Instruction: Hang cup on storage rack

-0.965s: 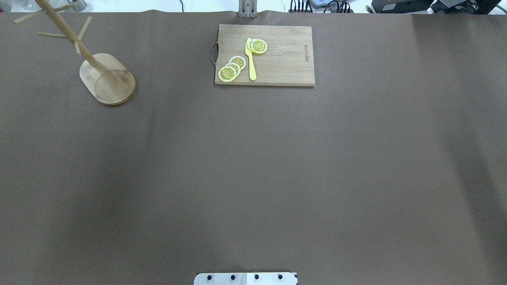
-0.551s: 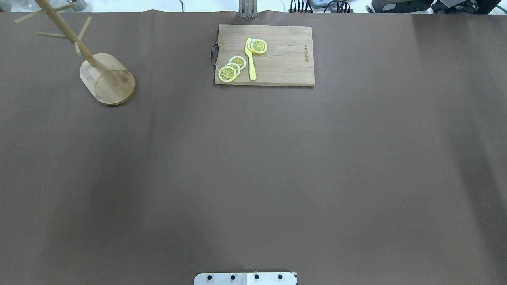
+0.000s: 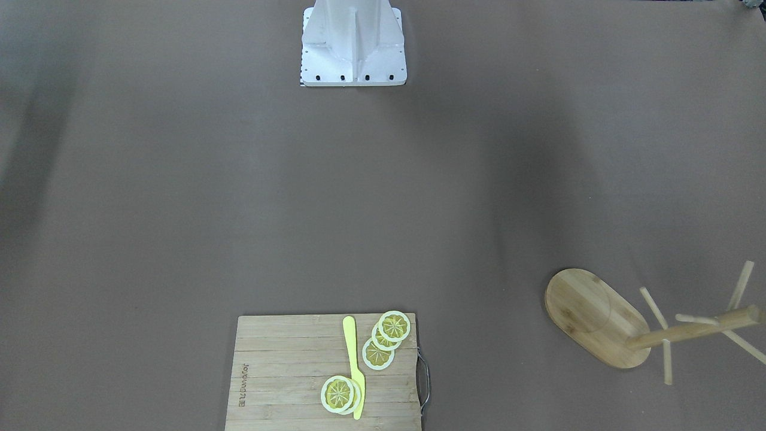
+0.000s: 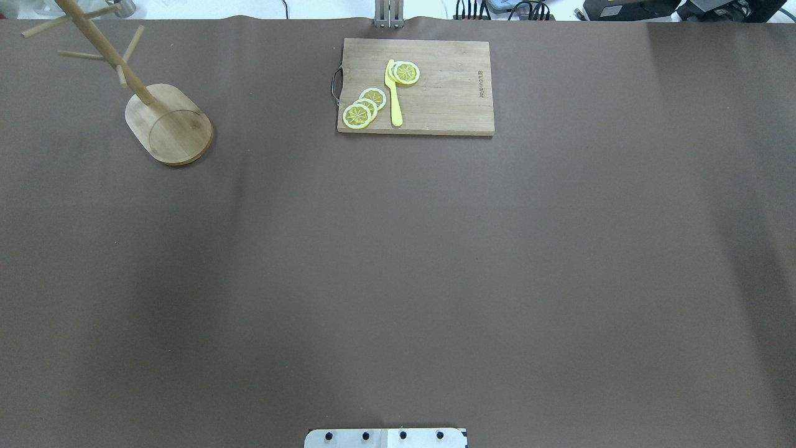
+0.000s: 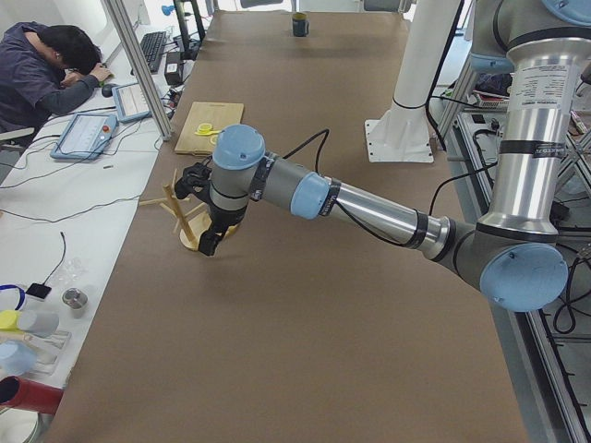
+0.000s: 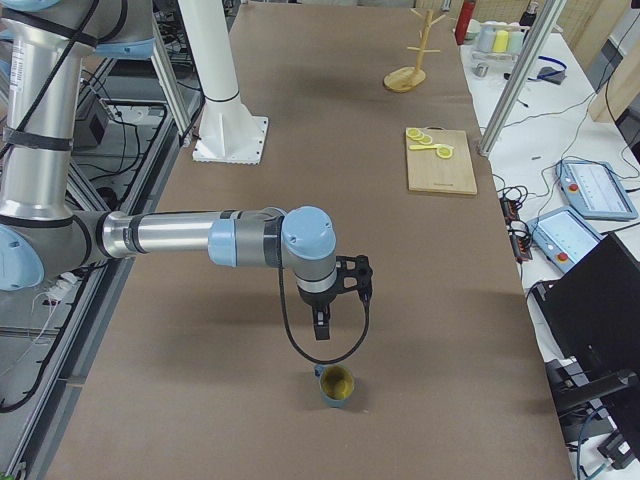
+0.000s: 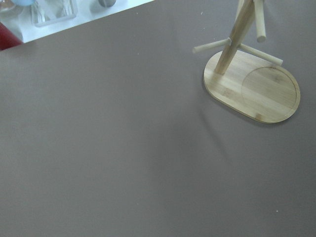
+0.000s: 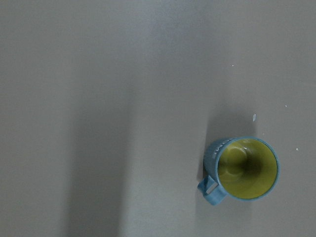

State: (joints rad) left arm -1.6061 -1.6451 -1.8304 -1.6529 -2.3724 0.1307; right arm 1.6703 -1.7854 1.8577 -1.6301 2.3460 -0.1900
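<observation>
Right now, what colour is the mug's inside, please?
The mug is yellowish-olive inside, clearest in the right wrist view.

A long counter [image 4: 398, 261] lies under a matte brown sheet. Along one long edge stands a white desk [image 5: 55, 198] carrying a black keyboard [image 5: 150, 51] and a grey-blue control pendant [image 5: 83, 136]; a dark-haired person in a navy top [image 5: 37, 88] leans over it. A slanted aluminium post [image 5: 139, 69] rises at that edge.

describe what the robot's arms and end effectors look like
The left arm and right arm are silver-grey metal tubes with rounded joints capped in light blue. A thin black cable loops near each wrist to a black end effector: the left end effector and the right end effector. The left arm's upright link carries a small printed label, unreadable here.
</observation>
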